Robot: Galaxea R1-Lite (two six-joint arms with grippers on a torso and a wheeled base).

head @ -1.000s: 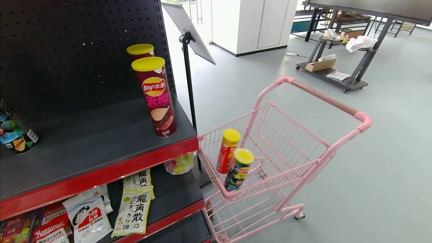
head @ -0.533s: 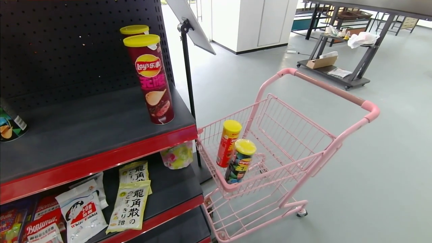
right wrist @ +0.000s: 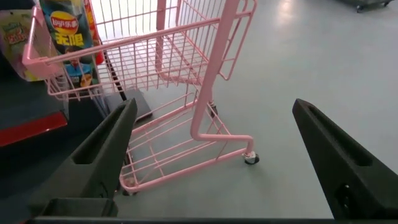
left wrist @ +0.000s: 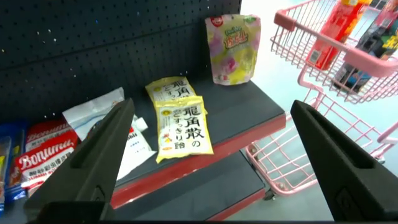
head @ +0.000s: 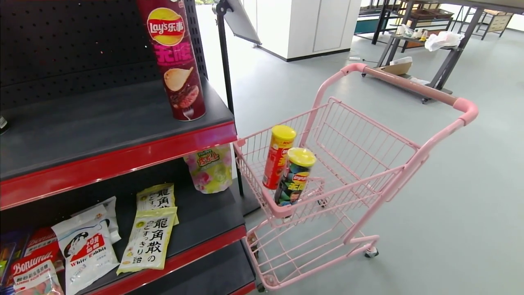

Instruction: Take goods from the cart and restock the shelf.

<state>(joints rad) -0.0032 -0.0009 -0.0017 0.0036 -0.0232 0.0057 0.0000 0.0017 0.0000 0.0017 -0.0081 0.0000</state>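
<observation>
Movement is traced to the head camera alone. Against the pictures of a second and half a second back, the whole scene is shifted upward and drawn nearer. The tall maroon cardboard chip can on the black metal shelf with the red front edge and the pink wire shopping cart are kept in the same relation to each other. Nothing is judged to have been picked up; the view is brought down onto the cart, which suggests a grasp there is being prepared.

The left claw is held with its fingers wide apart and nothing between them. Flat yellow snack bags on the lower shelf lie ahead of it, and the cart basket is found farther off, toward the right claw's side. The right claw is likewise spread and empty, with the cart's frame ahead of it.

Two goods are left in the basket corner nearest the shelf, well beyond both claws. A slim red cylindrical can with a yellow lid is stood slightly leaning. A dark multicoloured can with a yellow lid is set close in front of it, seemingly touching, and tilted.
</observation>
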